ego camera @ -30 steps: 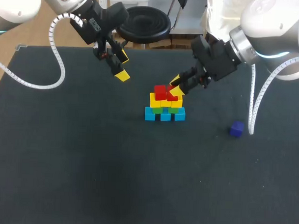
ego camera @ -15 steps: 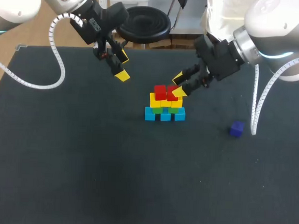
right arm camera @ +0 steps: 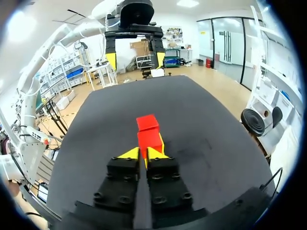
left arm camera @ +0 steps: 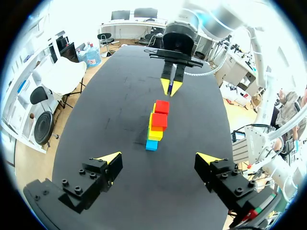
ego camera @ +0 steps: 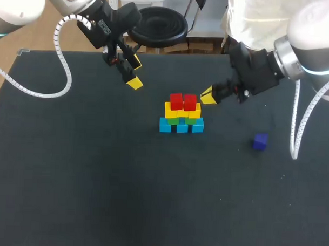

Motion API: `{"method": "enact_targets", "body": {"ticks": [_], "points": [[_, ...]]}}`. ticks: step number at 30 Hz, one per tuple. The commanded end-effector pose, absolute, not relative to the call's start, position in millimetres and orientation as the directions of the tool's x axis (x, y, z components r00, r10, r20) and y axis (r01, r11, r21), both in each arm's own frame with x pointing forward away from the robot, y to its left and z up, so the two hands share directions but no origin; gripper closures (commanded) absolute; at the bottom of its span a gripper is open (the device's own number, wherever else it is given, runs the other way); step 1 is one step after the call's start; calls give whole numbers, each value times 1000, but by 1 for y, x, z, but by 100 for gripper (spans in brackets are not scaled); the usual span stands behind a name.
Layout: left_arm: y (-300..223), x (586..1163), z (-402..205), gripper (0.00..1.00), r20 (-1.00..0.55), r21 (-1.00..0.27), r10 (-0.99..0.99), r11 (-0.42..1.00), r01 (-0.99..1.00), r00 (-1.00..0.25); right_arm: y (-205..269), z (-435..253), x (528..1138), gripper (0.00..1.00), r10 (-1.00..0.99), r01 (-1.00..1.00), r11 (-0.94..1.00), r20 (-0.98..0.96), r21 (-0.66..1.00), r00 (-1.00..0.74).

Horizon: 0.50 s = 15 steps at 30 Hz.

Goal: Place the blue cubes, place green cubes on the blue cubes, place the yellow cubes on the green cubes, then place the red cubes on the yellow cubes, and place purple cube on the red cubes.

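A dark tabletop carries a small stack of coloured cubes and one loose cube.

Nearest the front edge, and toward the right edge, a purple cube sits alone on the tabletop. It is well apart from the stack and nothing touches it.

Near the middle of the tabletop, somewhat closer to the far edge, stands the stack. Three blue cubes form the bottom row, side by side. Green cubes rest on the blue ones, yellow cubes on the green, and two red cubes sit side by side on top.

Just beside the red cubes, on the side toward the right edge, is the right gripper. Its two yellow-tipped fingers are nearly closed and still closing, with nothing between them. From above, a narrow gap shows between the tips and the nearest red cube.

Farther back, toward the far edge and on the left-edge side of the stack, the left gripper hangs above the tabletop. Its fingers are spread wide apart and hold nothing. It is well clear of the stack.
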<state>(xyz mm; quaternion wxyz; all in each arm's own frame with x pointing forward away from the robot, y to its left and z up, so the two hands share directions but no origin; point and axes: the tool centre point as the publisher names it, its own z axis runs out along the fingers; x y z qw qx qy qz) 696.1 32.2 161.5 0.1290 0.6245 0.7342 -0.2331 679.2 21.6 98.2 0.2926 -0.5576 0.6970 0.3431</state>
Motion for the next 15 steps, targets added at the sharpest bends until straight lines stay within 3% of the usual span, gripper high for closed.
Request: {"method": "enact_targets", "body": {"ticks": [1,15], "points": [[33,695,161,0,-483,-179,856,111,978,-185,24,93,681,100,-573,-978,138,-792,157,-208],[33,695,161,0,-483,-179,856,111,978,-185,29,87,684,100,-570,-977,123,-793,176,-214]]}}
